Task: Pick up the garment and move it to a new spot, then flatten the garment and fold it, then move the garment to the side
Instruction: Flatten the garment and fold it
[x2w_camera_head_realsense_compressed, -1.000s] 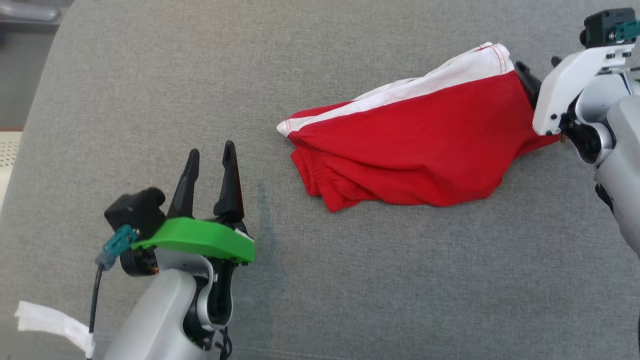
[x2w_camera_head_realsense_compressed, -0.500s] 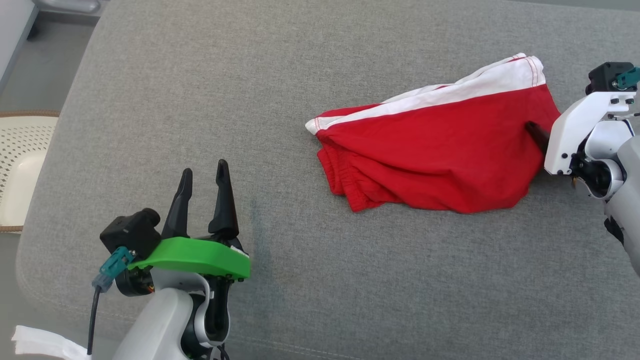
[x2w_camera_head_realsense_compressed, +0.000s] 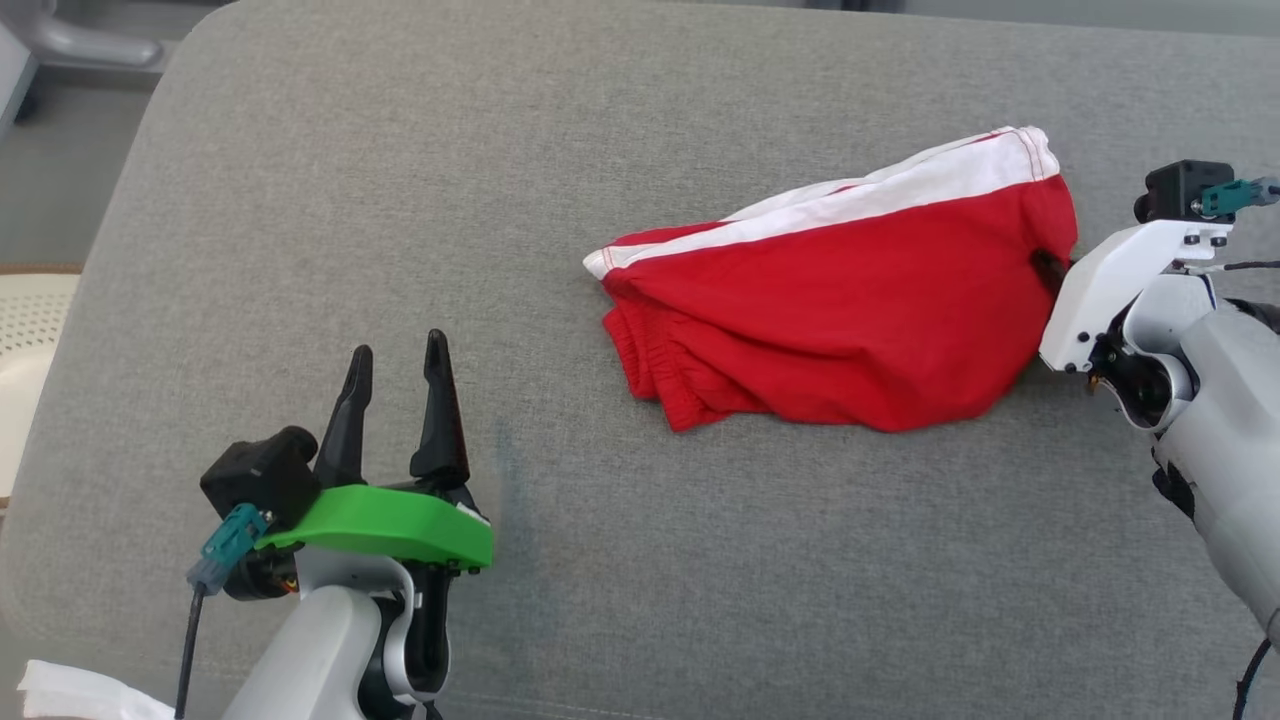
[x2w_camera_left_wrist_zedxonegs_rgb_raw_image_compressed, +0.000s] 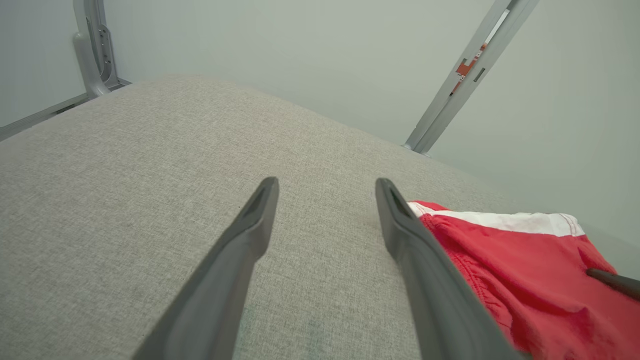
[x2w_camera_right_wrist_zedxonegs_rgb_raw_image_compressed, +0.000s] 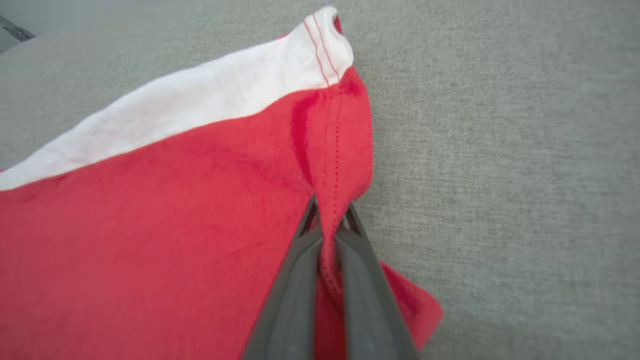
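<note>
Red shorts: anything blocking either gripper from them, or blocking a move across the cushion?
Nothing visible. The right gripper is shut on the red shorts at their right edge. The left gripper stands open, apart from them, with bare grey cushion between.

The shorts (x2w_camera_head_realsense_compressed: 830, 310) lie on the cushion (x2w_camera_head_realsense_compressed: 400, 200), toward its right side — the right gripper (x2w_camera_right_wrist_zedxonegs_rgb_raw_image_compressed: 330, 212) at their right edge, hem between its fingers; the left gripper (x2w_camera_head_realsense_compressed: 398, 343) well apart, left of them and nearer the robot

Two pincers: left pincer (x2w_camera_head_realsense_compressed: 398, 348), right pincer (x2w_camera_right_wrist_zedxonegs_rgb_raw_image_compressed: 329, 215). One pair of shorts (x2w_camera_head_realsense_compressed: 830, 320) at the right one; one cushion (x2w_camera_head_realsense_compressed: 400, 180) beneath both.
</note>
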